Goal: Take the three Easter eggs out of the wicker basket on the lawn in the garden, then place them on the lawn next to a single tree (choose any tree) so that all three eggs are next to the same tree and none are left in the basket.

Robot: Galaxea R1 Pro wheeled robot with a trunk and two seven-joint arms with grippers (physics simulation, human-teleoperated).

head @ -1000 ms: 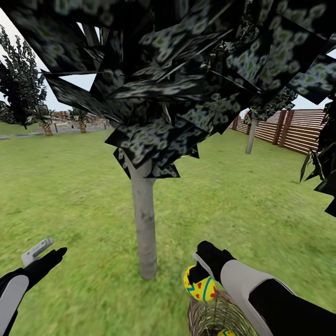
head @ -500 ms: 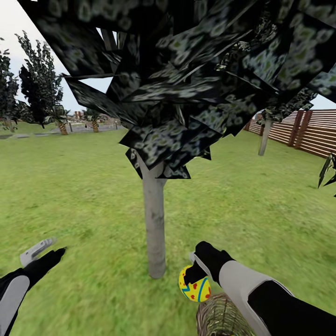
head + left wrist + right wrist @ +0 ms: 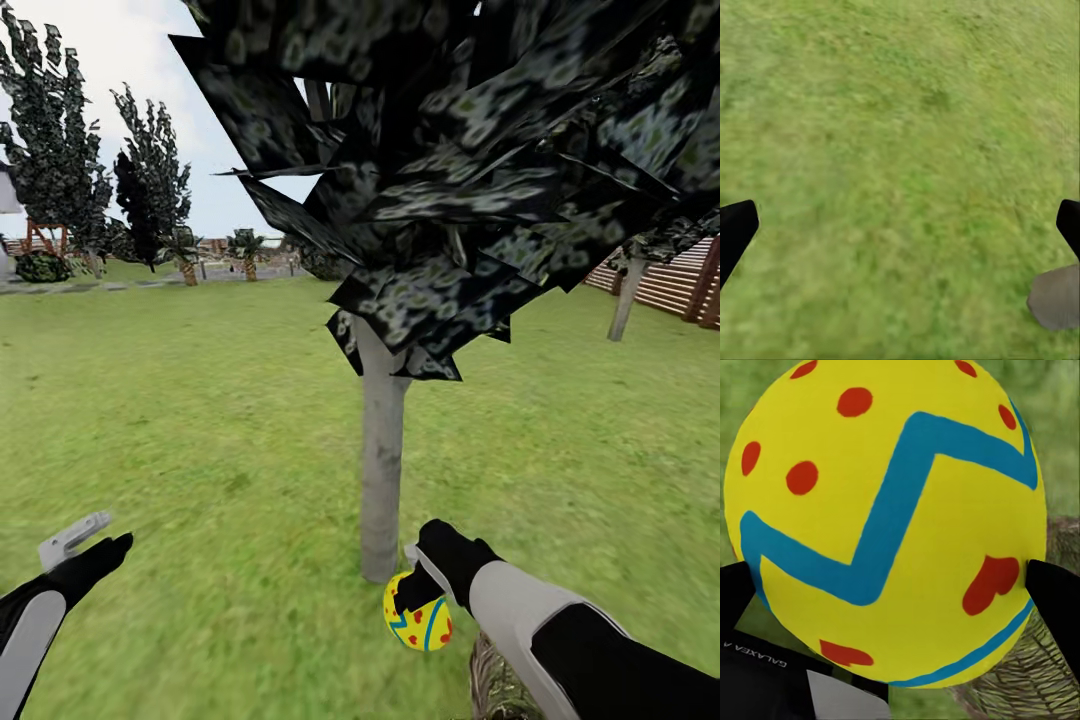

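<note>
Out on the lawn point(image 3: 180, 400), wide open grass all round, fence far off to the R. The tree point(image 3: 382, 470), pale grey trunk, stands just ahead, leaf clusters overhead. Wicker basket point(image 3: 492, 685) sits low beside the R arm, mostly hidden. R gripper point(image 3: 425, 585) clamps an Easter egg point(image 3: 418, 615), yellow w/ blue zigzag, held above grass near the trunk base. L gripper point(image 3: 85, 545) hangs spread apart, nothing in it. Step looks like carrying: turning left with the egg held up, next move calls for turning further, egg still gripped. Plenty of room there; basket rim's the close edge.
</note>
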